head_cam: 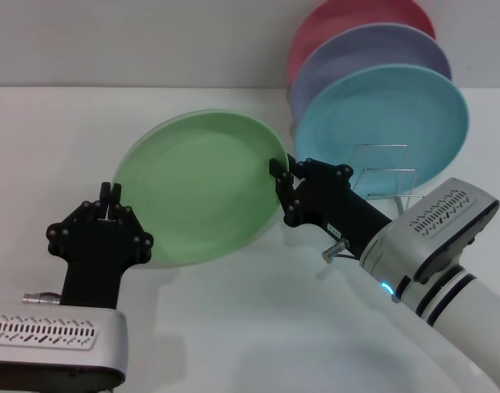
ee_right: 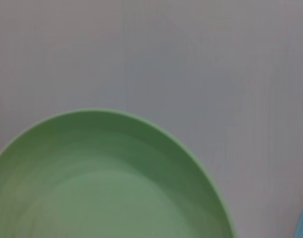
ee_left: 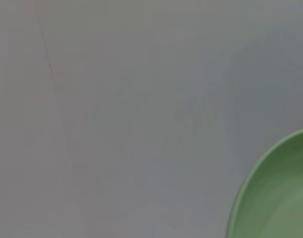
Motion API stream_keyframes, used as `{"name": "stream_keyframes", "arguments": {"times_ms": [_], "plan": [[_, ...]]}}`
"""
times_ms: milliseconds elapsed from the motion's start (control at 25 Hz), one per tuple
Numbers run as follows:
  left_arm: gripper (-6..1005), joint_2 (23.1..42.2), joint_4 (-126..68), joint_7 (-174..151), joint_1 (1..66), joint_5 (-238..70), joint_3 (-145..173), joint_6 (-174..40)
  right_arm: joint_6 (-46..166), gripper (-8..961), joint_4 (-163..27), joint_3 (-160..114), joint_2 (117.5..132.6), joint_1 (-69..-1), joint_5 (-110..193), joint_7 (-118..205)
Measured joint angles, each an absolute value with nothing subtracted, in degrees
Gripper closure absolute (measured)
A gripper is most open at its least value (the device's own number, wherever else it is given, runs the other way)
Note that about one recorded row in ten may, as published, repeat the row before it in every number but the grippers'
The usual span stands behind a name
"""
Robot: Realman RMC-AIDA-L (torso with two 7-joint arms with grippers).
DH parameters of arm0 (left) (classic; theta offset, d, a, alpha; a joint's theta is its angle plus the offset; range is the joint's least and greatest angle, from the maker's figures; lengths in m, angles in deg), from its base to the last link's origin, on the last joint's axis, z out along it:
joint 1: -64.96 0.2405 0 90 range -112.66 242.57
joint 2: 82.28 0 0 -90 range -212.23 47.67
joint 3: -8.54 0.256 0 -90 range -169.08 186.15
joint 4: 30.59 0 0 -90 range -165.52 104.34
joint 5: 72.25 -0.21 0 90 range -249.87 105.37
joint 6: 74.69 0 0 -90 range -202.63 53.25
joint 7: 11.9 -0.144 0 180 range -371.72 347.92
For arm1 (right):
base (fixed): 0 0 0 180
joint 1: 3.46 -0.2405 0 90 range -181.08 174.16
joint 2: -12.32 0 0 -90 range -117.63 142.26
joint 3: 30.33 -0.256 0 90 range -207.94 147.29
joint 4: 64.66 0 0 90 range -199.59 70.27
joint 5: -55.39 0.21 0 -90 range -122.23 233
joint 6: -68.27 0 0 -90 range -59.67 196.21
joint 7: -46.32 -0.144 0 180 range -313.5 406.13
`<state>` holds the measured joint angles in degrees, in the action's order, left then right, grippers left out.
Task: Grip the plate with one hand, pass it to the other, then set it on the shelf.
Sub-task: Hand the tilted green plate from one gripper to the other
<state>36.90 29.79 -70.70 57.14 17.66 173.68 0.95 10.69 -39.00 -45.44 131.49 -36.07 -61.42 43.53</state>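
Note:
The light green plate (head_cam: 200, 188) is held up off the white table, tilted, between my two grippers. My right gripper (head_cam: 281, 176) is shut on the plate's right rim. The plate fills the lower part of the right wrist view (ee_right: 106, 188). My left gripper (head_cam: 110, 198) is at the plate's left rim. The left wrist view shows only a corner of the plate (ee_left: 280, 193). The silver wire shelf (head_cam: 386, 173) stands at the back right, just behind my right gripper.
A turquoise-blue plate (head_cam: 389, 123), a lavender plate (head_cam: 372, 53) and a red plate (head_cam: 348, 20) stand upright on the shelf, one behind another. The white table (head_cam: 53, 131) stretches to the left and front. A grey wall rises behind.

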Motion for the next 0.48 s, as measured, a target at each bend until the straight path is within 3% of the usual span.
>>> {"name": "stream_keyframes", "arguments": {"times_ms": [480], "plan": [[959, 36.9, 29.79, -70.7, 57.08, 17.66, 173.67, 0.9, 10.72, 865, -38.99, -45.44, 131.49, -36.07, -61.41, 43.6]]}}
